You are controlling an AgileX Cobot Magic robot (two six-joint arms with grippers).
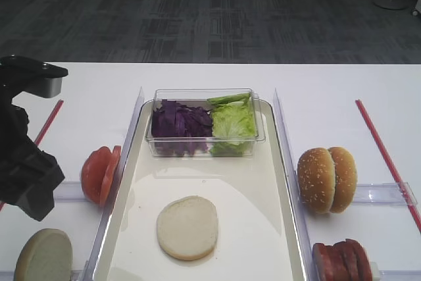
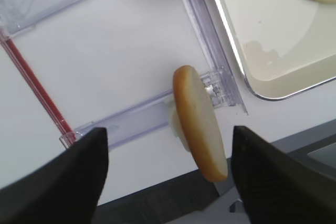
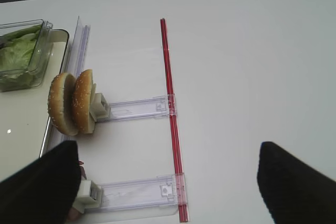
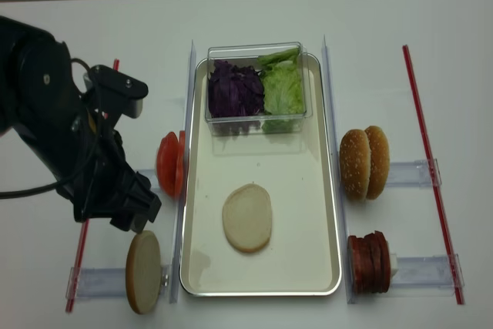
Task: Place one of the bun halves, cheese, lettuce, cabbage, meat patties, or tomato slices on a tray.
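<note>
One bun half (image 4: 247, 218) already lies flat on the tray (image 4: 323, 190), near its middle. To fetch the next piece well, the left gripper (image 2: 165, 182) should drop squarely over the upright bun half (image 2: 198, 123) standing in its holder at the near left, just off the tray, and close on its flat faces. Its jaws stand wide apart, holding and touching nothing.
</note>
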